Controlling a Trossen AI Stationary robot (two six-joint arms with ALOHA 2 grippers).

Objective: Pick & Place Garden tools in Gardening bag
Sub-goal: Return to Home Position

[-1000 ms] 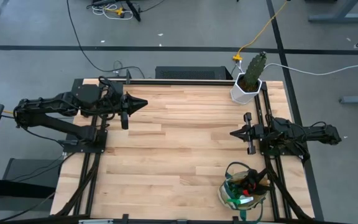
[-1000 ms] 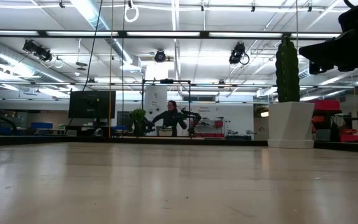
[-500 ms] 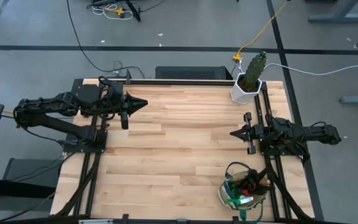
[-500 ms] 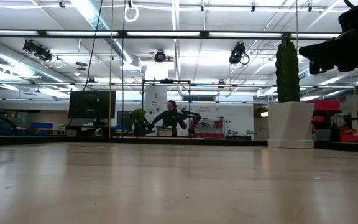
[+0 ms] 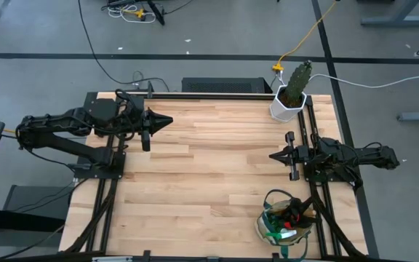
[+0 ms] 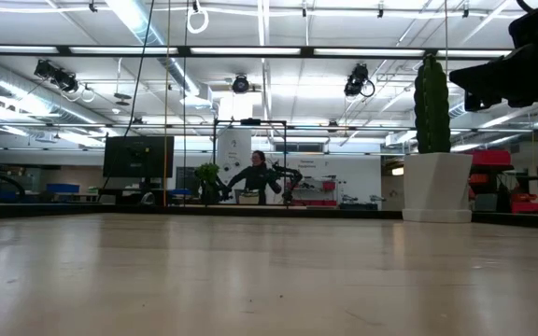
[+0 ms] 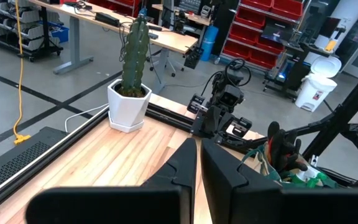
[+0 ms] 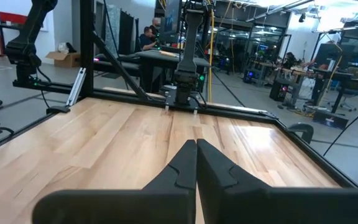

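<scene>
Homing both arms. Left gripper (image 5: 169, 120) hangs over the left side of the light wooden plank table (image 5: 209, 182), fingers together w/ a bare slit btwn them. Right gripper (image 5: 272, 155) is at the right side, fingers pressed together, nothing held.

The small round beige canvas bag with dark green trim (image 5: 265, 227) stands at the right arm's corner. Garden tools (image 5: 291, 215) are inside; red, black & green bits poke out the top.

To do it well I'd tuck slow & level and keep the right elbow off the bag handles.

Green cactus in a white hexagonal pot (image 5: 291, 98) is at the opposite right corner, close to the right arm. Nothing else in the way.
</scene>
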